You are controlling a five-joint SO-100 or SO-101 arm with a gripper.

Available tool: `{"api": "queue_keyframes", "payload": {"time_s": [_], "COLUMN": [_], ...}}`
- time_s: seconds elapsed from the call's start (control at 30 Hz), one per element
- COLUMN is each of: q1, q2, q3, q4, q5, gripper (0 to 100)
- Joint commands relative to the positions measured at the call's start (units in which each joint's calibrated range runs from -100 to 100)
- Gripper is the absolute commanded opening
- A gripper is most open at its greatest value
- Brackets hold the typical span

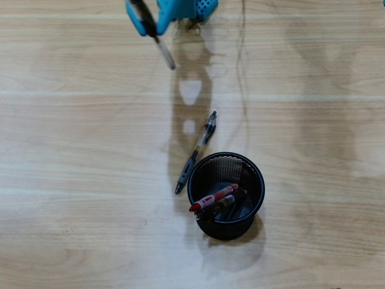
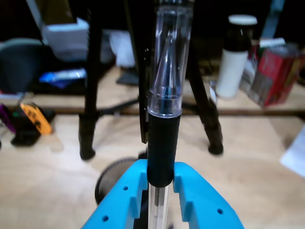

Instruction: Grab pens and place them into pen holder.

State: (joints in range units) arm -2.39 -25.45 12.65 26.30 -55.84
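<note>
Blue pincer (image 2: 159, 188) pinching black-sleeved pen (image 2: 164, 138); overhead: holder (image 1: 257, 198) with two pens, another alongside (image 1: 195, 153).

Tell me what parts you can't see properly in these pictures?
- Overhead view: the gripper is mostly cut off by the top edge.
- Overhead view: the lower ends of the pens in the pen holder are hidden by its wall.
- Wrist view: the held pen has its top cut off by the upper edge, its lower end by the bottom edge.

Pale wood table (image 1: 72, 150) under me, soft shadows across it, black stand legs (image 2: 89, 81) ahead, cluttered dim shelf (image 2: 267, 52) behind.
</note>
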Motion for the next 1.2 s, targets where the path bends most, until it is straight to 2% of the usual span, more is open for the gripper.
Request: {"api": "queue_keyframes", "payload": {"time_s": [0.0, 0.1, 0.33, 0.6, 1.17], "q1": [-2.4, -4.6, -7.6, -10.5, -10.0], "q2": [-1.3, 0.0, 10.2, 25.6, 53.2], "q3": [8.2, 16.9, 17.0, 8.5, -15.9], "q4": [-23.3, -39.0, -51.9, -53.2, -52.9], "q5": [0.1, -0.1, -0.2, -2.7, -2.8], "gripper": [2, 2, 2, 2, 2]}}
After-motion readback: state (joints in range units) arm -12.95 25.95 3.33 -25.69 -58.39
